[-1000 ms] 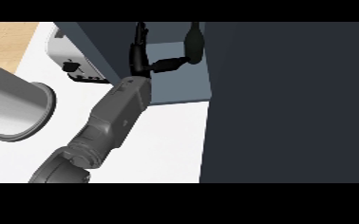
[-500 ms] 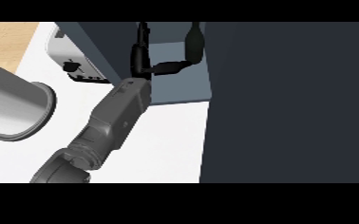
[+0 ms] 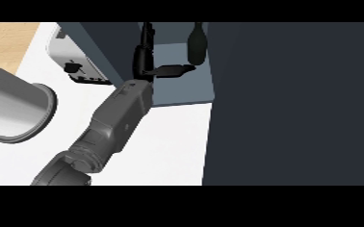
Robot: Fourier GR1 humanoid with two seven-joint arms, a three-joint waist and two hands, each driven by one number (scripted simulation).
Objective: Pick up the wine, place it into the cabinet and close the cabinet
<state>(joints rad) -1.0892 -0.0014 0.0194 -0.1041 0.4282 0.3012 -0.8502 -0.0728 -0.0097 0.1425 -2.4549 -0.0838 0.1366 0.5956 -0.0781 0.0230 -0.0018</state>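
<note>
Judge the step in hand as letting go of the wine and getting clear so the door can shut.

Find the left hand (image 3: 150, 60) at about 11 o'clock from centre, reached into the open cabinet (image 3: 181, 89) on a grey forearm (image 3: 117, 120) rising from 7 o'clock. Read it as released: fingers straight toward 12, thumb stretched toward 3, grasping nothing.

Look just off the thumb tip, at its 1 o'clock, for the wine bottle (image 3: 197, 45): dark, standing inside the cabinet on the grey-blue floor, neck toward 12. Cannot tell whether thumb and glass touch.

Fold the thumb in first, then draw back toward 7 o'clock along the forearm's own line. A tall narrow bottle probably tips at a light brush. Clear the cabinet's front edge fully before any swing.

Then move to the cabinet door (image 3: 284, 101), the wide dark panel filling 1 to 5 o'clock. Push from its outer face across toward 9, keeping the wrist out of the closing gap.

- At 9 o'clock, note a grey metal pot (image 3: 21, 108), cut by the edge, on the white counter (image 3: 171, 144).
- At 10 o'clock, note a silver toaster (image 3: 74, 60), partly behind the cabinet's left wall.
- In the far 10 o'clock corner, note a patch of wood-toned surface (image 3: 18, 38).
- See no right hand anywhere.
</note>
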